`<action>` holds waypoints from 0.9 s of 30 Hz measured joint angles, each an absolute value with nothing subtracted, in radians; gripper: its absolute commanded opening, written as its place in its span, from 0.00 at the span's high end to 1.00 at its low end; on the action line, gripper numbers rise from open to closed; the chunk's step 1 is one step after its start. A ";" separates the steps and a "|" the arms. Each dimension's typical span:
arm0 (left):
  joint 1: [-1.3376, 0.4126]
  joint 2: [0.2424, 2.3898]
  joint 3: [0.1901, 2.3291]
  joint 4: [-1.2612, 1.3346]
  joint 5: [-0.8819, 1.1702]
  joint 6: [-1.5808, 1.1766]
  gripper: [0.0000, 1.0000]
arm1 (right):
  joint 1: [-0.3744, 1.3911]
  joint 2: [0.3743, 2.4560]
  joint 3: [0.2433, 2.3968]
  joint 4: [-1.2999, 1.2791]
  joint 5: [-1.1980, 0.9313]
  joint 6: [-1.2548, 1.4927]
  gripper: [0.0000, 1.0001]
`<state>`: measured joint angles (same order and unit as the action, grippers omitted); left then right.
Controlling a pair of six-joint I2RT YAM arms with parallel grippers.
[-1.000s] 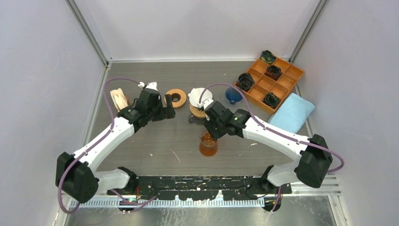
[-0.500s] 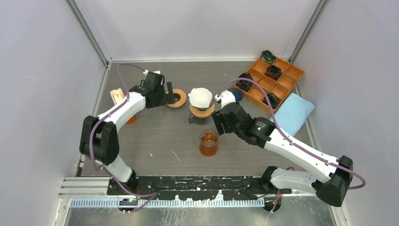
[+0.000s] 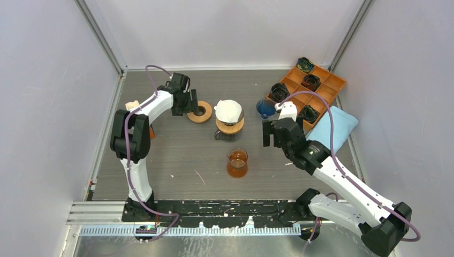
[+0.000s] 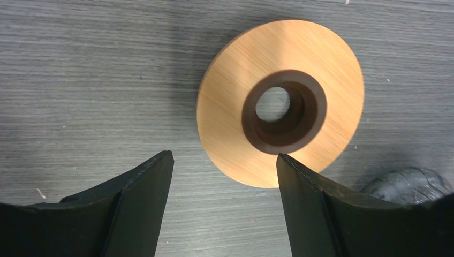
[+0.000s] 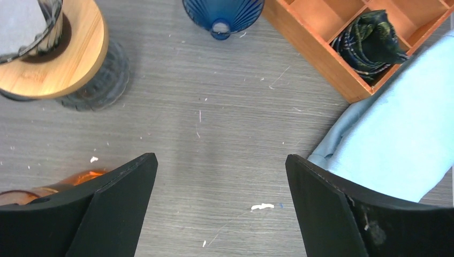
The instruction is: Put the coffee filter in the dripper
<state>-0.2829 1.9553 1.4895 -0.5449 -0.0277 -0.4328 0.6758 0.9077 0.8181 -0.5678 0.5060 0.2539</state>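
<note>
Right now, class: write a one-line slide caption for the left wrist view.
Open left pincer poised above a wooden disc with a dark centre hole, on a grey table.

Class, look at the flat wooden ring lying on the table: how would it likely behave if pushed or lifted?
The wooden ring looks rigid, so it should keep its shape. Lying flat, it would probably slide rather than tip; set on edge, its round rim could roll.
</note>
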 measured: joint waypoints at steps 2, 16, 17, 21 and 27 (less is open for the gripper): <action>-0.274 1.982 1.506 -0.554 -0.021 -0.429 0.30 | 0.661 0.893 0.817 -0.556 0.513 0.261 0.02; -0.250 2.144 1.673 -0.596 0.020 -0.391 0.45 | 0.651 0.931 0.815 -0.530 0.513 0.273 0.00; -0.249 2.151 1.677 -0.599 0.025 -0.387 0.47 | 0.651 0.934 0.815 -0.530 0.513 0.273 0.01; -0.248 2.163 1.679 -0.609 0.049 -0.384 0.58 | 0.650 0.941 0.815 -0.530 0.511 0.279 0.00; -0.247 2.164 1.682 -0.616 0.056 -0.373 0.68 | 0.650 0.942 0.814 -0.529 0.498 0.288 0.00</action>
<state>-0.2466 2.1635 1.6817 -0.6159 0.0555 -0.3729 0.6502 0.9424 0.8139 -0.5293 0.4980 0.2878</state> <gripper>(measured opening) 0.441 0.997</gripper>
